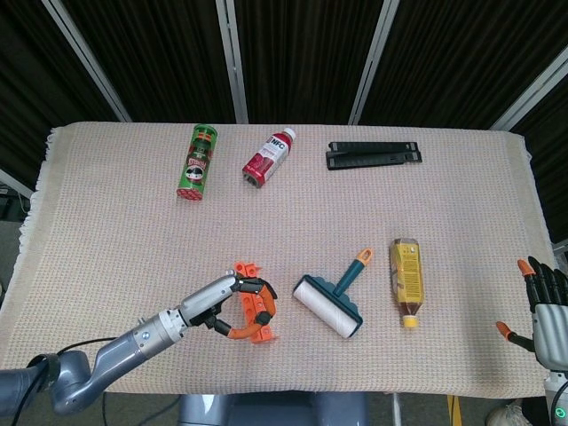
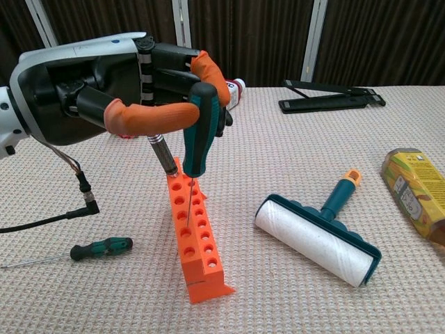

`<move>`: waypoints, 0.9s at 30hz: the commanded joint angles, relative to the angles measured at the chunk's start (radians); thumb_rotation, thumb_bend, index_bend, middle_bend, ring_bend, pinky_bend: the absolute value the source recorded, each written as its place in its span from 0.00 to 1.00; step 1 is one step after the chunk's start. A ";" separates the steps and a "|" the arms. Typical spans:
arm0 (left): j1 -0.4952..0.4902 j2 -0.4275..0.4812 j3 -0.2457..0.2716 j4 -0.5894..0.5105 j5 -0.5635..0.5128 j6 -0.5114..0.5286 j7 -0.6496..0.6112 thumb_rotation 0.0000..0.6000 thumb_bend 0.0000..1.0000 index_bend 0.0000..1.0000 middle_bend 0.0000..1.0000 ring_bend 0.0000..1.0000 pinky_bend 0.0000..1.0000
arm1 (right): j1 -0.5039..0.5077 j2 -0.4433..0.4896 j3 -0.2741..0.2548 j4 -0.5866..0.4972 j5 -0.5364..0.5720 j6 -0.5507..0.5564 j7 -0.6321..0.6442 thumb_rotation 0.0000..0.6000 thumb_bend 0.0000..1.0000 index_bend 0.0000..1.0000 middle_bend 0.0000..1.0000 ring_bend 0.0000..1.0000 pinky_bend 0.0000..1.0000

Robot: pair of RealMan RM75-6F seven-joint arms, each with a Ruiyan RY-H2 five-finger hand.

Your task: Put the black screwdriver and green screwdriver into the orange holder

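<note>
We see our left hand (image 2: pixel 132 87) near the front edge of the beige woven tablecloth (image 1: pixel 115 240), gripping a green-and-black screwdriver (image 2: pixel 204 125) upright, its tip above the orange plastic holder (image 2: pixel 195 236). Another green-handled screwdriver (image 2: pixel 101 248) lies left of the holder. Our right hand (image 1: pixel 543 306), fingers apart, holds nothing at the right edge. Near the far edge lies a red bottle (image 1: pixel 269 158) marked "NFC", against dark curtains (image 1: pixel 302 53).
</note>
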 commanded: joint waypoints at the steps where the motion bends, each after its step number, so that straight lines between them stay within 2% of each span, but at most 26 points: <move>1: 0.006 -0.007 0.016 0.011 0.014 0.027 0.024 1.00 0.62 0.68 0.46 0.26 0.25 | 0.000 -0.001 0.000 0.002 0.000 0.000 0.001 1.00 0.00 0.02 0.01 0.00 0.00; 10: 0.017 -0.025 0.040 0.036 0.005 0.059 0.034 1.00 0.62 0.68 0.46 0.26 0.25 | 0.001 -0.003 0.002 0.007 0.002 -0.002 0.008 1.00 0.00 0.02 0.01 0.00 0.00; 27: 0.002 -0.094 0.058 0.134 -0.025 0.082 -0.075 1.00 0.62 0.68 0.46 0.26 0.25 | 0.004 -0.003 0.007 0.007 0.010 -0.009 0.006 1.00 0.00 0.02 0.01 0.00 0.00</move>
